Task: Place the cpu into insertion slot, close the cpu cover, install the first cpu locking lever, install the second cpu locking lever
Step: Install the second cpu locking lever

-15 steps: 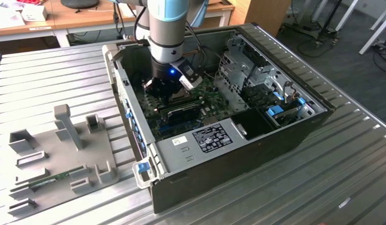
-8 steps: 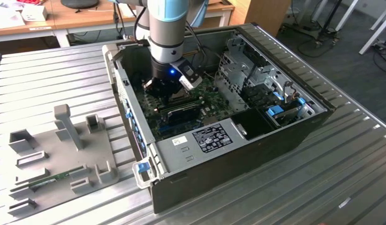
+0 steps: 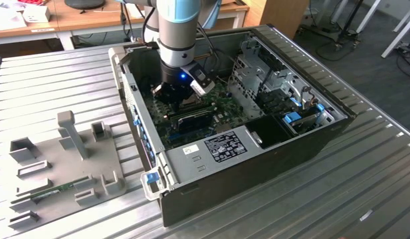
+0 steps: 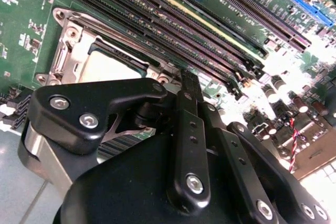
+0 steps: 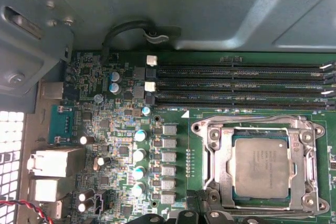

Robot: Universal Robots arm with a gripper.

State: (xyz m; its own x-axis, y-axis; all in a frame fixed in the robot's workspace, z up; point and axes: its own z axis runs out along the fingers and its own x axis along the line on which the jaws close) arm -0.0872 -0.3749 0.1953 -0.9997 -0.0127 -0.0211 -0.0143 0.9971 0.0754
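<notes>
The cpu [image 5: 261, 167] lies flat in the insertion slot [image 5: 286, 138] on the green motherboard [image 5: 115, 124], its dull metal top showing through the window of the cpu cover [image 5: 223, 167]. The silver cover lies down flat around the chip. In the second wrist view the cpu [image 4: 113, 69] and cover [image 4: 73, 56] sit just beyond my gripper [image 4: 189, 80], whose black fingers meet at the socket's near edge, shut with nothing visible between them. In the exterior view my gripper [image 3: 180, 102] reaches down inside the open computer case [image 3: 211, 154].
Long black memory slots [image 5: 241, 85] run beside the socket. Capacitors [image 5: 139, 156] and rear ports [image 5: 52, 161] stand on its other side. The drive cage [image 3: 271, 84] and case walls hem the arm in. A grey fixture plate [image 3: 65, 164] lies on the ribbed metal table [image 3: 52, 79].
</notes>
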